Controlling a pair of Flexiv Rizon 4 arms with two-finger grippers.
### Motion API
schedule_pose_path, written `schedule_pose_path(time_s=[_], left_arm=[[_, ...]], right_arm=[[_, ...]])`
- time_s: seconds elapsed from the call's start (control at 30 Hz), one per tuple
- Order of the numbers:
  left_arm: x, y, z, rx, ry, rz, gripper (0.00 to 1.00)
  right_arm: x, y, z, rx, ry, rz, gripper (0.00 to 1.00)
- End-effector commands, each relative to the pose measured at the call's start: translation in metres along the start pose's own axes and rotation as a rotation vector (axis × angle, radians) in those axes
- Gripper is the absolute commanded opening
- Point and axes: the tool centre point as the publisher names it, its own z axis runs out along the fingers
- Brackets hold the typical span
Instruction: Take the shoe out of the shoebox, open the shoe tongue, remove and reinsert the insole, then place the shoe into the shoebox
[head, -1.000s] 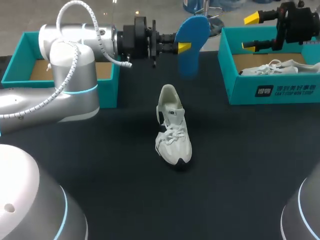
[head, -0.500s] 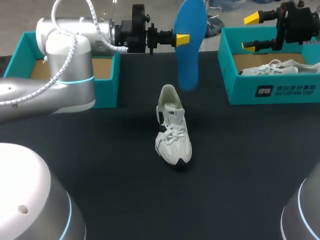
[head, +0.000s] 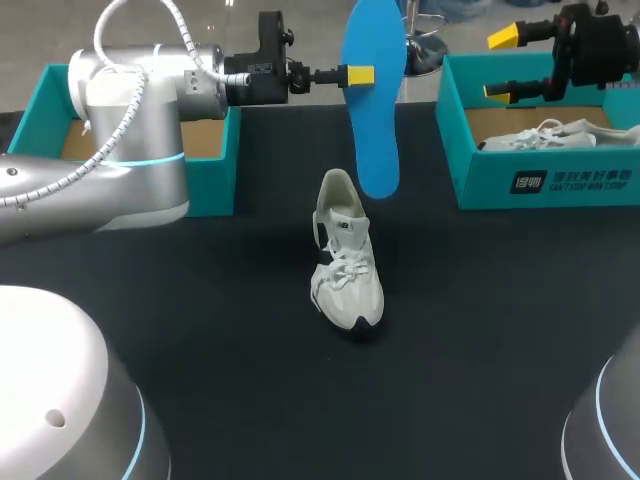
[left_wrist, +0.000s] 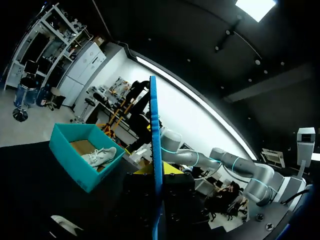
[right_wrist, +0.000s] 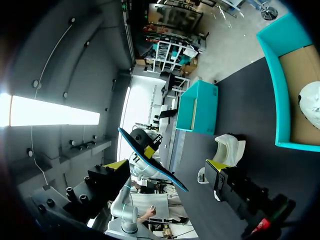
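A white shoe (head: 346, 255) stands upright mid-table, toe toward me, heel opening toward the back. My left gripper (head: 352, 75) is shut on a blue insole (head: 373, 120), which hangs almost upright with its lower end just above and behind the shoe's heel. In the left wrist view the insole (left_wrist: 153, 150) shows edge-on between the yellow tips of the left gripper (left_wrist: 156, 171). My right gripper (head: 502, 65) is open and holds nothing, above the left wall of the right shoebox (head: 545, 180). In the right wrist view the insole (right_wrist: 152, 161) and shoe (right_wrist: 230, 147) lie ahead of the right gripper (right_wrist: 165, 164).
The teal right shoebox holds a second white shoe (head: 560, 133). A second teal shoebox (head: 215, 170) with a bare cardboard floor stands at the back left, partly behind my left arm. Both show in the right wrist view as the right shoebox (right_wrist: 280, 85) and the left shoebox (right_wrist: 197, 107).
My left arm has raised and turned the insole from a tilted, foreshortened pose to hanging nearly upright over the shoe's heel. The right arm and the shoe have not moved.
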Motion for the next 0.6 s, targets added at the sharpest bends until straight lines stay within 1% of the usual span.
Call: schedule_pose_path(time_s=[0.03,0.13,0.2,0.27,0.43,0.6], left_arm=[[0.0010,0.0009,0.0003,0.037,0.000,-0.309,0.00],[0.0010,0.0009,0.0003,0.037,0.000,-0.309,0.00],[0.0014,0.0022,0.0005,0.017,0.011,-0.418,0.00],[0.0015,0.0043,0.0009,0.018,0.030,-0.520,0.00],[-0.0017,0.0048,0.0012,0.022,0.065,-0.579,0.00],[-0.0057,0.0062,-0.0023,0.026,0.073,-0.630,0.00]], right_arm=[[0.0003,-0.0001,0.0005,0.000,-0.003,0.001,1.00],[0.0003,-0.0001,0.0005,0.000,-0.003,0.001,1.00],[0.0003,-0.0001,0.0005,0.000,-0.003,0.001,1.00],[0.0003,-0.0001,0.0005,0.000,-0.003,0.001,1.00],[0.0003,-0.0001,0.0005,0.000,-0.003,0.001,1.00],[0.0003,-0.0001,0.0005,0.000,-0.003,0.001,1.00]])
